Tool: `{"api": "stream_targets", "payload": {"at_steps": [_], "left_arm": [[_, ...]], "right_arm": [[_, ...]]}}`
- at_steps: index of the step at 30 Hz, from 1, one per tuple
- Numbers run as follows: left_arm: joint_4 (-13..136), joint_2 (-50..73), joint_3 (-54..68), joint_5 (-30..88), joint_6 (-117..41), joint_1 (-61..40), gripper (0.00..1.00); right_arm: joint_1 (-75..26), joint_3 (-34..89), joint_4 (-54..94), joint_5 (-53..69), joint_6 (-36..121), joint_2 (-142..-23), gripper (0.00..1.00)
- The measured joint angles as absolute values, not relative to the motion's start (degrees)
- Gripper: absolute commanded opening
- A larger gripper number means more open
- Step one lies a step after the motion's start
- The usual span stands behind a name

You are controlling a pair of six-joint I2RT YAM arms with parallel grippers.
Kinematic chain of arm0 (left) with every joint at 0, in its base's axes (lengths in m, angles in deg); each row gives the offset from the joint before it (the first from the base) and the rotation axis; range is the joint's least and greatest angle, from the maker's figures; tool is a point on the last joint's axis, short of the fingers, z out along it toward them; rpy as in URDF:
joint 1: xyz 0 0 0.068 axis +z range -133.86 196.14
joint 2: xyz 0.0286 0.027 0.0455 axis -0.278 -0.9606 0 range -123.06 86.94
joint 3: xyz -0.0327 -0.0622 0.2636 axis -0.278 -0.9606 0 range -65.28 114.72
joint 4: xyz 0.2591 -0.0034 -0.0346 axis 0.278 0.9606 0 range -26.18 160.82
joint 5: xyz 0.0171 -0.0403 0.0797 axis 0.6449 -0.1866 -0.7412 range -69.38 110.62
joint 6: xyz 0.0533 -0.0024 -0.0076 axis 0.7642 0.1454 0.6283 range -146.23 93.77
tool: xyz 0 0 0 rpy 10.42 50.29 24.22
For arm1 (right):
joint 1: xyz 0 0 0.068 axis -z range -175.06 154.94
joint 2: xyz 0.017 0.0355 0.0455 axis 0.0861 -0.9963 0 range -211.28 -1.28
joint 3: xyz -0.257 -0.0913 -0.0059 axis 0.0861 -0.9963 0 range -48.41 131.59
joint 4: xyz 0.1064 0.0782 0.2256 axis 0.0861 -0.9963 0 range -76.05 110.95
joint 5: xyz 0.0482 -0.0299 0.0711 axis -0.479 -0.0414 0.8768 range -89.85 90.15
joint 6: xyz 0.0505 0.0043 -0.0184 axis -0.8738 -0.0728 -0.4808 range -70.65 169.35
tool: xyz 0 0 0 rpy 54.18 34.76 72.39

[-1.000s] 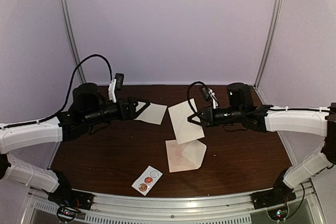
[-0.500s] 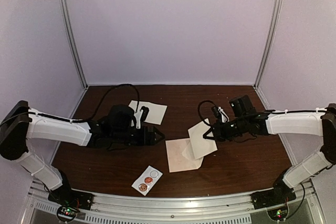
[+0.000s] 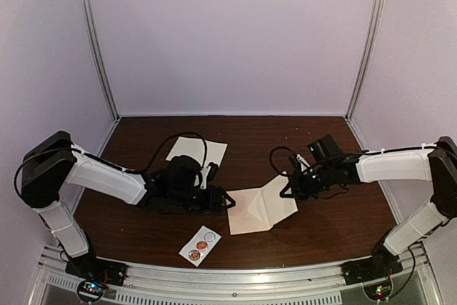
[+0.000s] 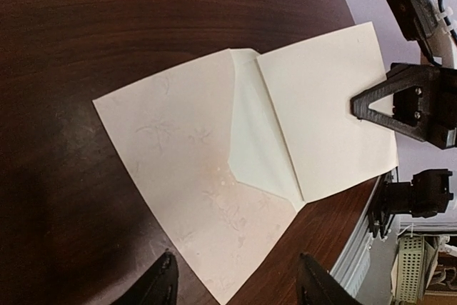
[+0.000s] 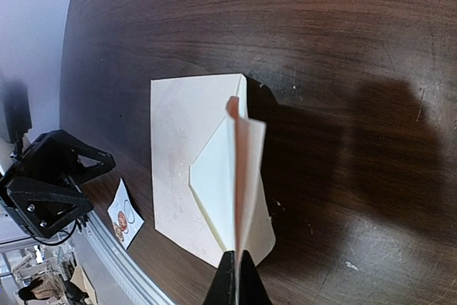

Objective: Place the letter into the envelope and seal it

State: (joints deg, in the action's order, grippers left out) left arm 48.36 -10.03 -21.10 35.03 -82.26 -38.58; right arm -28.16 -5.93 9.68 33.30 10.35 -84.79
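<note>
Right gripper (image 5: 237, 269) clamps the letter (image 4: 325, 119) by its edge — sheet slanting over the envelope (image 4: 178, 148) near the worktop (image 3: 143, 228) front edge — while left gripper (image 4: 239, 283), jaws apart, straddles an envelope corner.

The right fingers (image 5: 226, 287) pinch tight on the letter (image 5: 246, 169), seen edge-on over the envelope (image 5: 178, 126); the envelope lies flat on the dark tabletop (image 5: 357, 48); a sticker strip (image 5: 123, 219) lies near its corner.

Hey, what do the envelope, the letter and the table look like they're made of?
The envelope looks like matte pinkish-cream paper: faint leafy pattern, crisp folds. The letter: plain cream paper, smooth and thin. The table: dark wood or wood-look laminate, with grain streaks and slight sheen; I cannot tell which.
</note>
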Motion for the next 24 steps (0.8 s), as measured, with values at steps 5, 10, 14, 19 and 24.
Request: {"api": "stream_targets", "payload": {"at_steps": [5, 10, 14, 19, 24], "left_arm": [[47.11, -12.50, -20.83, 36.39, -82.42, -38.58, 0.56], [47.11, -14.78, -20.00, 37.44, -82.29, -38.58, 0.53], [47.05, -16.37, -19.44, 37.70, -82.15, -38.60, 0.52], [47.07, -17.40, -19.06, 38.09, -82.02, -38.60, 0.51], [46.33, -18.56, -18.76, 38.68, -81.85, -38.62, 0.50]], "right_arm": [[-28.03, -5.93, 9.75, 32.79, 10.11, -86.36, 0.00], [-28.03, -5.93, 10.17, 32.66, 9.72, -88.57, 0.00], [-28.03, -5.91, 10.23, 32.60, 9.28, -89.66, 0.00], [-28.03, -5.54, 10.03, 31.94, 9.04, -90.14, 0.00], [-28.03, -5.49, 10.03, 31.61, 8.84, -90.47, 0.00]]}}
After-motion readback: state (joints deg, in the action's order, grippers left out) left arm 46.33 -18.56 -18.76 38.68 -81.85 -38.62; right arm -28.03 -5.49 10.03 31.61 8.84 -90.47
